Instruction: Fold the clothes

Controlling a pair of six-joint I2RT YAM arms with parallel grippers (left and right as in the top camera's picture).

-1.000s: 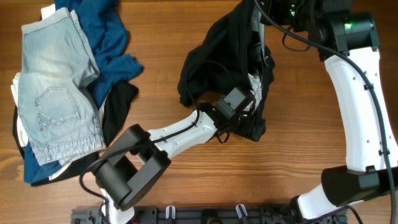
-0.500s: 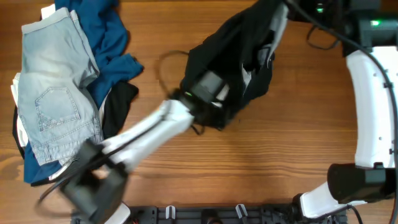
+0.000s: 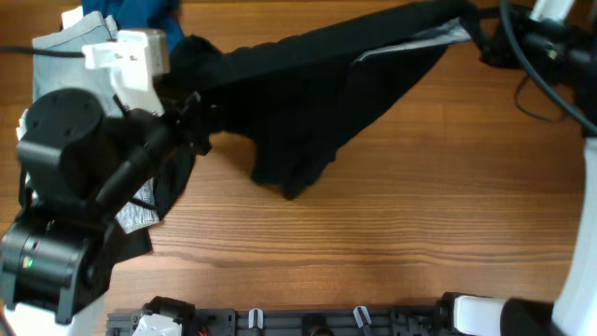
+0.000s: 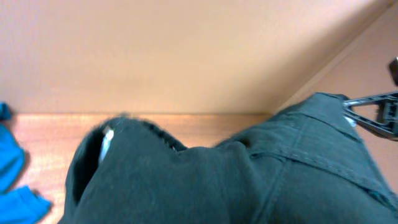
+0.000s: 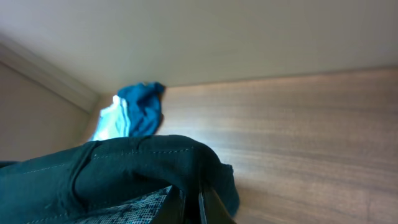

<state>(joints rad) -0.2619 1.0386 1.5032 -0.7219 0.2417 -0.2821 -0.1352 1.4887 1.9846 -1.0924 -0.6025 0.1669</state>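
Swung wide apart since before, left jaws and right jaws each clamp an edge of the black shorts (image 3: 317,84), stretched between them over the desk (image 3: 420,215).

The overhead camera looked straight down on the table (image 3: 420,215); both wrist cameras faced the black cloth (image 3: 308,93) closely.

Plain black shorts (image 3: 308,93) show a light grey inner waistband (image 3: 410,45) toward the table's far right corner. At the far left corner lie a plain deep-blue top (image 3: 140,14) and faded pale-blue denim shorts (image 3: 56,56). The table (image 3: 420,233) is warm brown with streaky wood grain.
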